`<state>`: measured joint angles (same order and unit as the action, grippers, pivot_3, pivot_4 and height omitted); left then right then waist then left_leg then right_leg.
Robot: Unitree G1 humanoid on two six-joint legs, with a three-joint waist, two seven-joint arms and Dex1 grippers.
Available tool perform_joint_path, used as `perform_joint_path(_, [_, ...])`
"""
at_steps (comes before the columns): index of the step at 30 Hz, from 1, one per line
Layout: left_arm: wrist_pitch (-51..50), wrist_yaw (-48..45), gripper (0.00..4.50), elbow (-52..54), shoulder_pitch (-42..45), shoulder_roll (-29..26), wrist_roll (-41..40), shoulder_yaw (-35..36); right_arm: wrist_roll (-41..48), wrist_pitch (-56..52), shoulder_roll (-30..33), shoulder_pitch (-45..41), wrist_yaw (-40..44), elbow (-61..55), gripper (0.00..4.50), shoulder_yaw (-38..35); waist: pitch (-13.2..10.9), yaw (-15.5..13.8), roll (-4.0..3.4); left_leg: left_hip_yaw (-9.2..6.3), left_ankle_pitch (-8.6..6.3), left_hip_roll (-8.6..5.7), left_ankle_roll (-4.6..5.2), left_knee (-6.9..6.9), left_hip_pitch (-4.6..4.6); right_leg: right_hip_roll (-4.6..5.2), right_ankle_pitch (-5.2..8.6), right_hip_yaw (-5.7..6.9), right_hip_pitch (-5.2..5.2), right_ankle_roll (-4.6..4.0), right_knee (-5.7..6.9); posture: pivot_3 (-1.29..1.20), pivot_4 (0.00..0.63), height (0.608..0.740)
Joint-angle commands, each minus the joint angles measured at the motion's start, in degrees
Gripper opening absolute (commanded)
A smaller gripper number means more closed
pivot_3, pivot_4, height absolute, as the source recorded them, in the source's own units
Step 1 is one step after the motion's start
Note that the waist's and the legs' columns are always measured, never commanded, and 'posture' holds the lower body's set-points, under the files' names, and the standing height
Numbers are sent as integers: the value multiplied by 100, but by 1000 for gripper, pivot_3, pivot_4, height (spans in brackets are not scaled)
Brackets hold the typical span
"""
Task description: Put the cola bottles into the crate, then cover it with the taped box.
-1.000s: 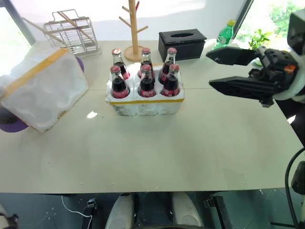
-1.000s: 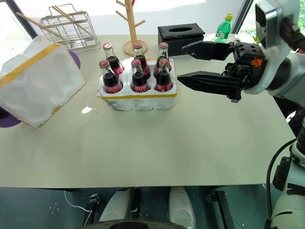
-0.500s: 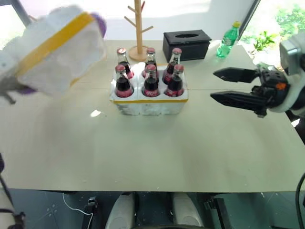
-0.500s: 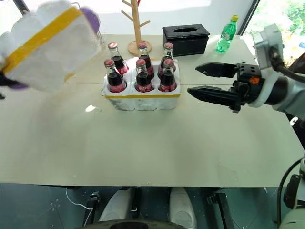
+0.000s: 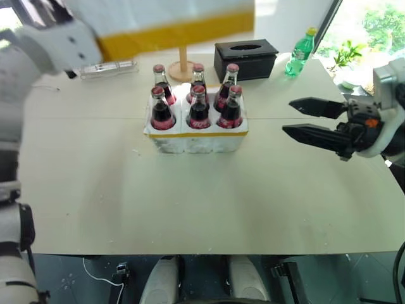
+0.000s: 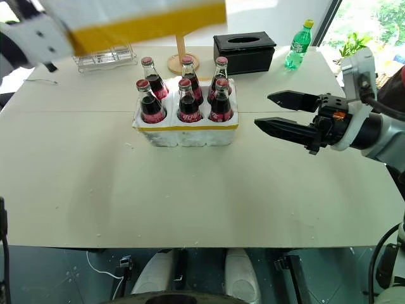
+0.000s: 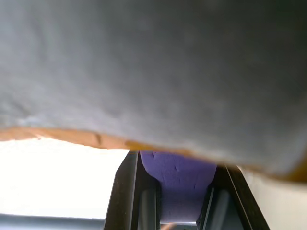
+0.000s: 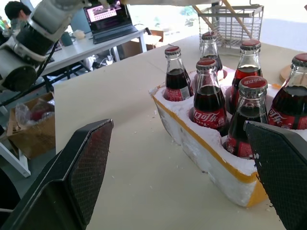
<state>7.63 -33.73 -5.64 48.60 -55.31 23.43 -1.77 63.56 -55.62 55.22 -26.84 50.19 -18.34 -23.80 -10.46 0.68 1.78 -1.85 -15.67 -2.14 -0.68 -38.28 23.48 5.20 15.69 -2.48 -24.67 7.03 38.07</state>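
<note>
The taped box (image 5: 171,22) hangs clamped in the left pincer (image 7: 184,191); right pincer (image 6: 269,111) gapes empty.

My crate (image 5: 196,136) is rough, crumbly white styrofoam with a slick yellow tape band around it. The cola bottles (image 5: 198,107) are shiny glass with glossy red labels. Taped box (image 5: 164,19) is the same matt foam plus yellow tape. My right gripper (image 8: 182,177) has matt black fingers (image 8: 79,163) with a fine cross-hatched texture. The table (image 5: 209,202) is smooth and matt beige.
</note>
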Motion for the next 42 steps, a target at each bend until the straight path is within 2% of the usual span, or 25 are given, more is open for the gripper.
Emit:
perform_joint_path(1, [-139,351,279,699,-346,28,647,-73,-10,188,80,12,75,-81,4500,-202,0,1,0,0,0,0,0,0,0,-1,0,0,0,0,0,0,150,740])
perform_joint_path(9, [126,1467,279,769,-833,309,2003,-545,137,188,137,-3,122,-9,4500,-307,1,-19,1,1,0,1,0,-1,-4,-3,0,-1,7,0,-4,0,150,740])
perform_joint_path(15, [233,2076,279,454,-781,601,2501,-780,277,183,59,120,-19,-175,4500,-359,1,-24,1,-2,0,0,0,-1,-4,-3,0,-1,8,1,-4,0,150,740])
perform_joint_path(20, [222,2033,279,543,-1134,645,2410,-724,335,195,52,153,-135,-183,4500,-386,1,-3,1,-1,0,2,1,1,-5,-3,0,-1,8,1,-4,0,150,740])
perform_joint_path(26, [271,2023,3267,726,-1610,604,2283,-597,394,204,25,208,-241,-194,4500,-386,1,-11,1,-2,0,1,1,1,-5,0,-1,-1,8,1,-5,0,150,740])
perform_joint_path(27, [335,1982,3717,796,-1722,571,2161,-534,395,206,21,217,-256,-187,4500,-385,1,-11,1,-2,0,1,1,1,-5,0,0,-1,8,1,-5,0,150,740])
perform_joint_path(34, [961,2011,3717,1438,-2560,317,1368,123,377,212,-12,235,-263,-80,4500,-358,2,-9,0,-3,-1,2,1,1,-5,7,-1,0,8,0,-7,0,150,740])
perform_joint_path(37, [1328,2055,3717,1869,-3070,274,796,673,299,241,-17,259,-233,-7,4500,-331,2,0,0,-2,-2,1,2,3,-6,20,-1,0,8,0,-9,0,150,740])
perform_joint_path(39, [1353,1636,3717,2053,-3486,258,45,957,255,264,-4,280,-207,45,4500,-325,2,-6,0,-2,-2,1,2,4,-6,25,-1,1,8,0,-10,0,150,740])
perform_joint_path(42, [561,596,3717,2257,-3992,340,-1889,1534,149,308,28,301,-121,180,4500,-309,3,-4,-2,-1,-2,1,2,4,-7,27,-1,1,8,0,-11,0,150,740])
